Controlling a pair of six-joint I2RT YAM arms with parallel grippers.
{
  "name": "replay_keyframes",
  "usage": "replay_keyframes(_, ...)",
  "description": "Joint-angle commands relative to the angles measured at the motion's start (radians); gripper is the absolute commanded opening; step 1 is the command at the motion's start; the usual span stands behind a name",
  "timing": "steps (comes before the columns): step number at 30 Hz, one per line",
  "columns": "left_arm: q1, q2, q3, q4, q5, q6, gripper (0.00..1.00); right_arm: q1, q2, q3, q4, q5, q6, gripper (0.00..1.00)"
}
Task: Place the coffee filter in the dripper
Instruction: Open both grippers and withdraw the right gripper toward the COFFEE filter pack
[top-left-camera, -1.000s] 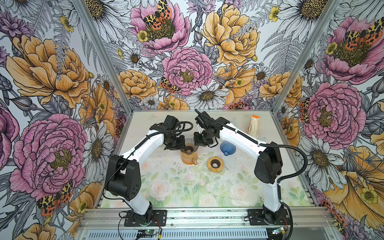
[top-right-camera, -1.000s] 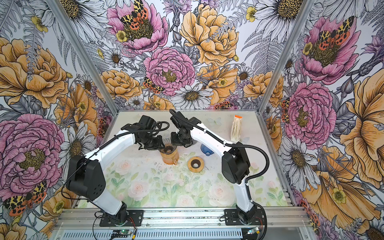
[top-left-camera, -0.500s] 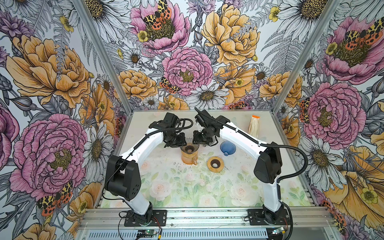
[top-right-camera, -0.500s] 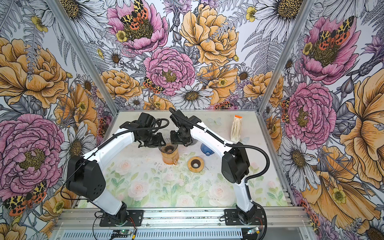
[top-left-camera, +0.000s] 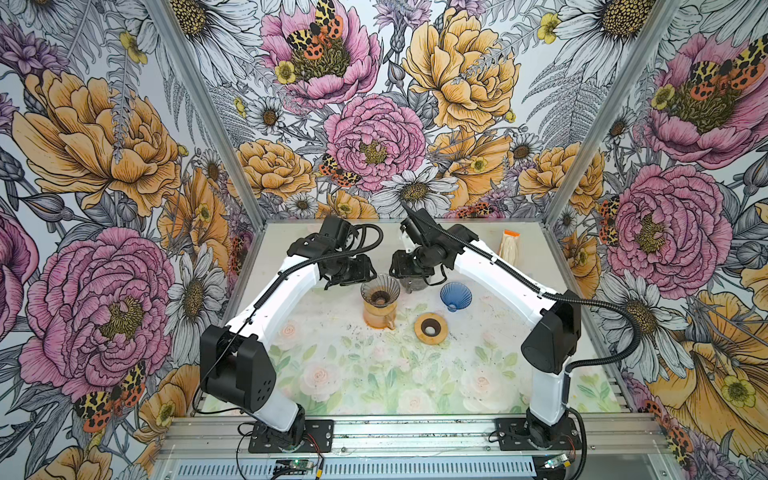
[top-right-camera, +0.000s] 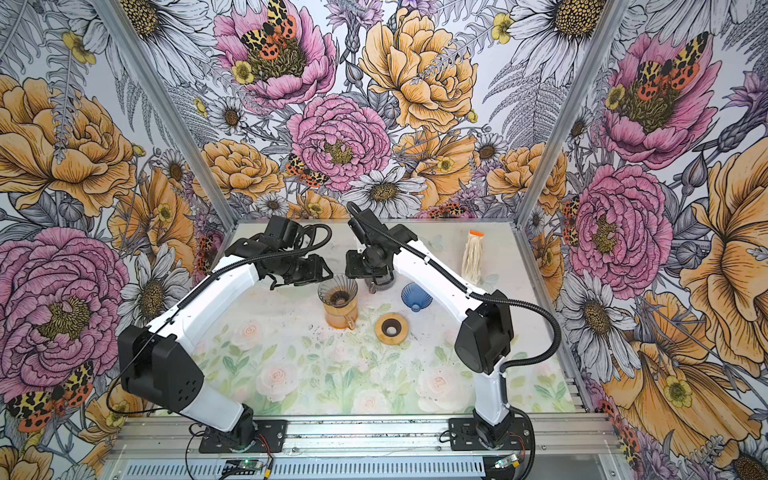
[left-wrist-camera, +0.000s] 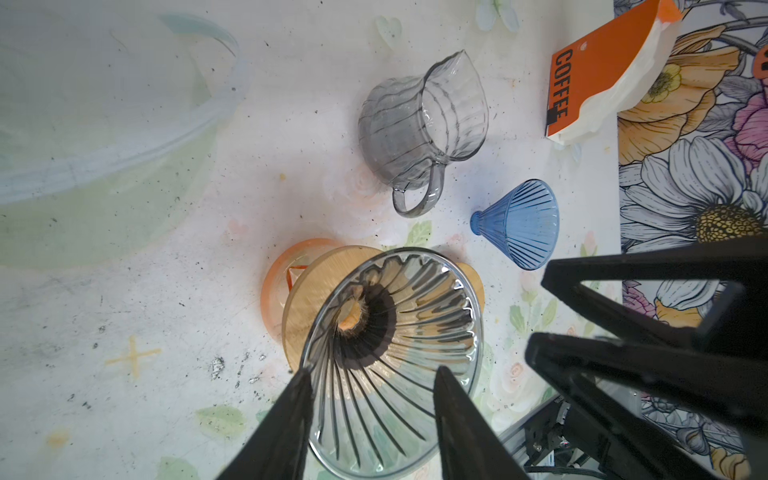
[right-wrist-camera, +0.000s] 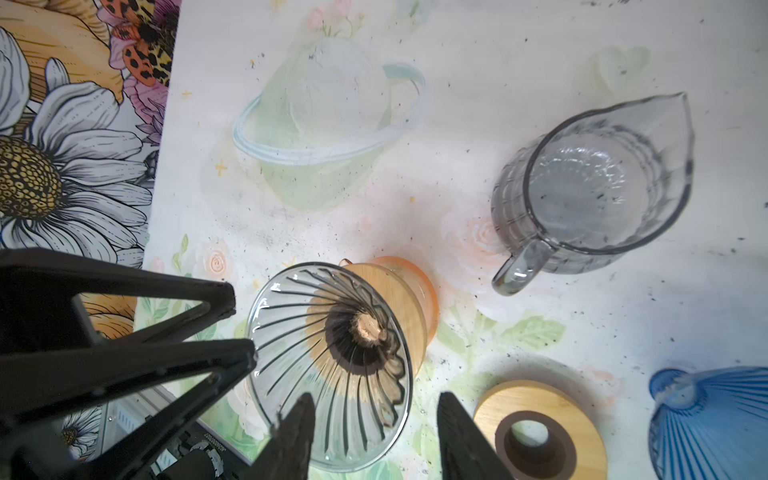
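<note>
While both arms' jaws gape empty, the dripper (top-left-camera: 380, 287) tops the orange carafe (top-left-camera: 376, 318).

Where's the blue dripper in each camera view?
Both top views: blue dripper right of the clear dripper, behind the wooden ring.
Left wrist: blue dripper beside the grey pitcher.
Right wrist: blue dripper cut off, beside the wooden ring.
Shared landmark: clear dripper on the orange carafe.
</note>
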Motion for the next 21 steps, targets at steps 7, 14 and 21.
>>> replay_keyframes(7, 0.016, -0.077, 0.007, 0.007, -0.003, -0.009, 0.68, -0.037, -0.143, -0.074, 0.010, 0.120, -0.041, 0.52)
replay_keyframes(14, 0.003, -0.132, 0.031, 0.010, -0.050, 0.040, 0.84, -0.131, -0.307, -0.206, 0.012, 0.293, -0.072, 0.50)
replay_keyframes(21, -0.046, -0.177, 0.013, 0.068, -0.077, 0.086, 0.91, -0.270, -0.465, -0.392, 0.050, 0.485, -0.111, 0.41)
